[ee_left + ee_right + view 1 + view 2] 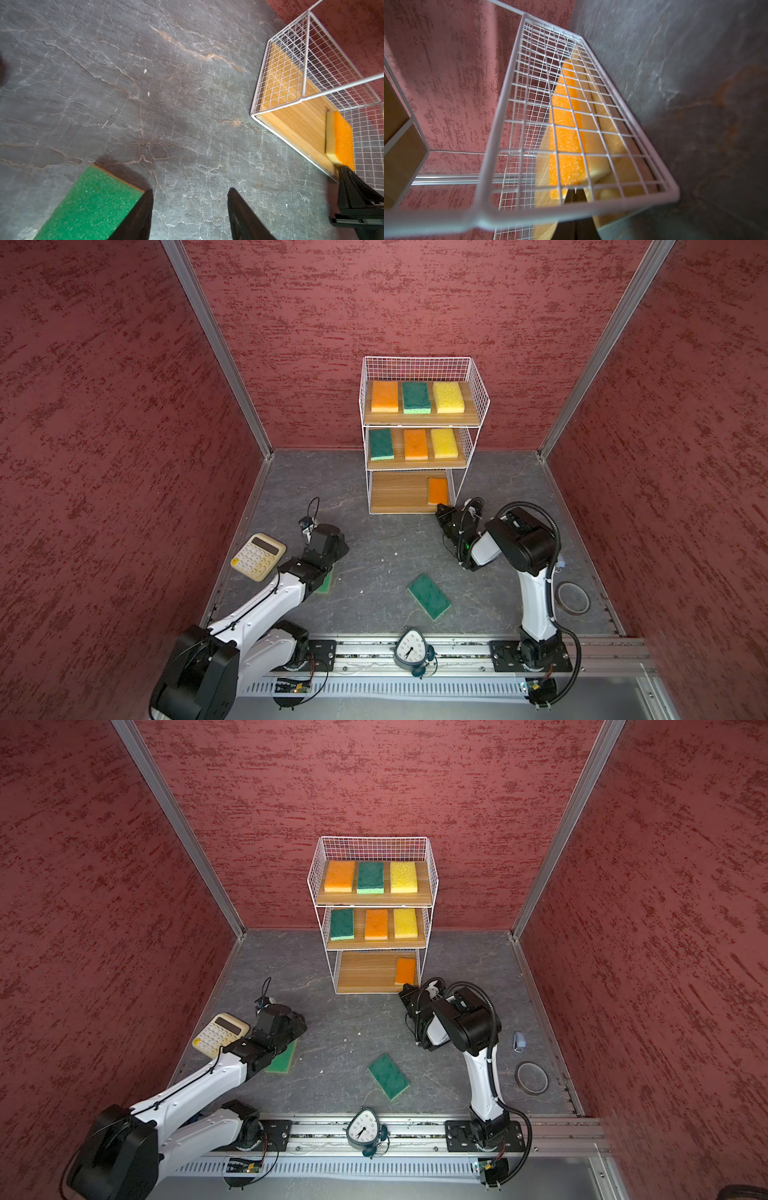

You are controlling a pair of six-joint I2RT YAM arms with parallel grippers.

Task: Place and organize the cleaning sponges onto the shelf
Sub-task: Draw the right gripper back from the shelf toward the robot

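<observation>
In both top views the shelf (395, 494) stood at the back of the bench (374, 539). It held a top row of sponges (416, 397) and a middle row of sponges (415, 444), each row one orange, one green and one yellow. An orange sponge (437, 491) lay flat at the right end of the bottom board. The right end effector (441, 511) sat at that board's front right corner, by the sponge's near end. The left end effector (337, 546) hung above the bench beside a calculator (258, 556), with the left green sponge (324, 583) partly hidden beneath it. The centre green sponge (429, 596) lay skewed toward the front, near a clock (410, 651). In the left wrist view the left end effector's fingers (143, 207) stood released with bare bench between them, and the left green sponge lay just outside the gap, beside one finger. The right end effector's tip met the orange sponge's end. In the right wrist view the orange sponge showed through the shelf's wire side, lying on the board. The right end effector's fingers (574, 207) were clenched together at the sponge's near end.
</observation>
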